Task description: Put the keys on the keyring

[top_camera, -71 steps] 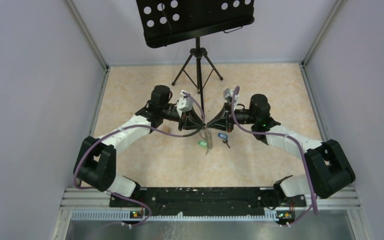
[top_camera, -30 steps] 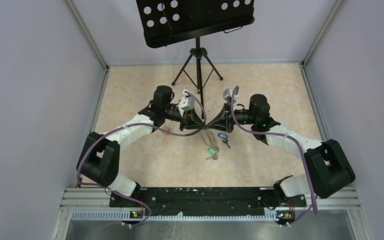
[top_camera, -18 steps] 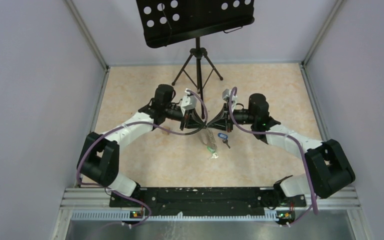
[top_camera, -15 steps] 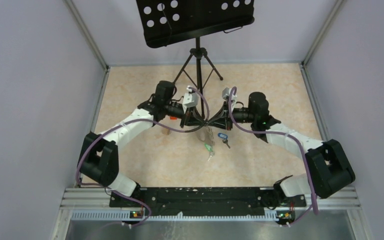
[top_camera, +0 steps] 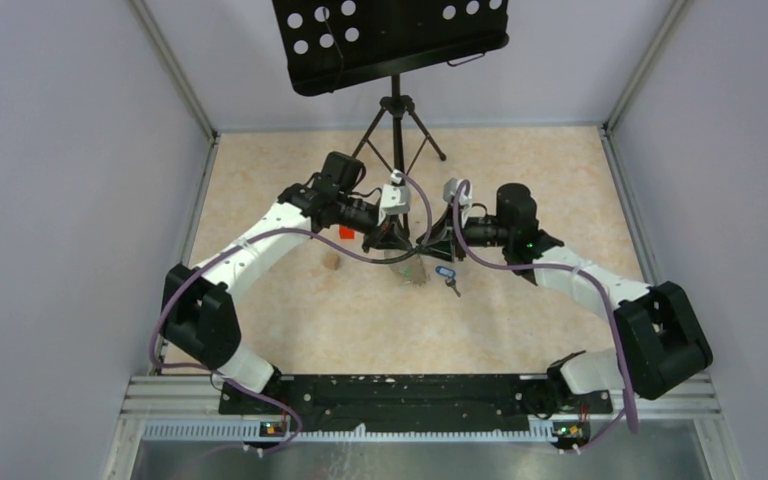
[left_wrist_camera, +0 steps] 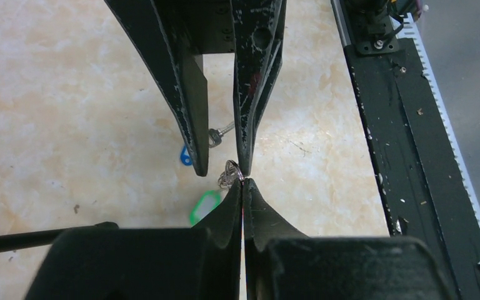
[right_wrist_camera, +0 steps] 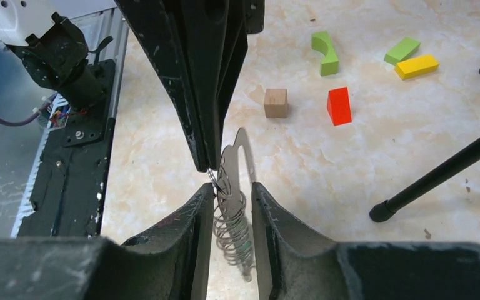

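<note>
Over the table's middle the left gripper (left_wrist_camera: 242,185) pinches the keyring (left_wrist_camera: 230,172), thin, stiff and likely slippery, the right gripper (right_wrist_camera: 232,186) stands parted around its springy coil (right_wrist_camera: 231,228), and the blue key (top_camera: 446,272), surely light, lies nearby, best taken by its tag.

Wooden cube (right_wrist_camera: 275,102) sits beside red wedge (right_wrist_camera: 339,106), near a tripod leg (right_wrist_camera: 437,172).
</note>
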`<state>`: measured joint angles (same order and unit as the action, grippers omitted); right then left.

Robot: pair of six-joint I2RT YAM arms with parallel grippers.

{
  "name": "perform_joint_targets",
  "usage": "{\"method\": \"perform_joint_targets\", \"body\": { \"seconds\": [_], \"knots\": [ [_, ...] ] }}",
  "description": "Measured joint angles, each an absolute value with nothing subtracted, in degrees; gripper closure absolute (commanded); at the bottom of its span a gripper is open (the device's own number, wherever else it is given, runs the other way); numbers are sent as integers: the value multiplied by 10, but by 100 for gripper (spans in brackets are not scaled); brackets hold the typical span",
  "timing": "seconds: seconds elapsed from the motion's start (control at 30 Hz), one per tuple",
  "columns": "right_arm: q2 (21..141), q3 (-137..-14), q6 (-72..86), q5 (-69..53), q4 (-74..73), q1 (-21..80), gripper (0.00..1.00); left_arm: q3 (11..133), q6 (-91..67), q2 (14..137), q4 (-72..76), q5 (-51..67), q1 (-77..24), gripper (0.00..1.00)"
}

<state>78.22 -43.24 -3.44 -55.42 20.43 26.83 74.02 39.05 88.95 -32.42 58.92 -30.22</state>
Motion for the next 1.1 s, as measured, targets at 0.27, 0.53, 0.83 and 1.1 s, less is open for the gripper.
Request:
{"method": "perform_joint_targets", "body": {
  "seconds": [0.27,0.53,0.83,1.1],
  "knots": [
    [769,-432,-50,-571,203,268,73,740,396,891,-343,590,-306,100],
    [769,-432,-56,-598,203,268,85,740,396,893,-343,597,-307,100],
    [769,-432,-67,-607,197,272,100,740,391,895,-333,610,-307,100],
    [769,-432,-104,-579,152,272,100,736,406,895,-344,588,-302,96]
  ]
}}
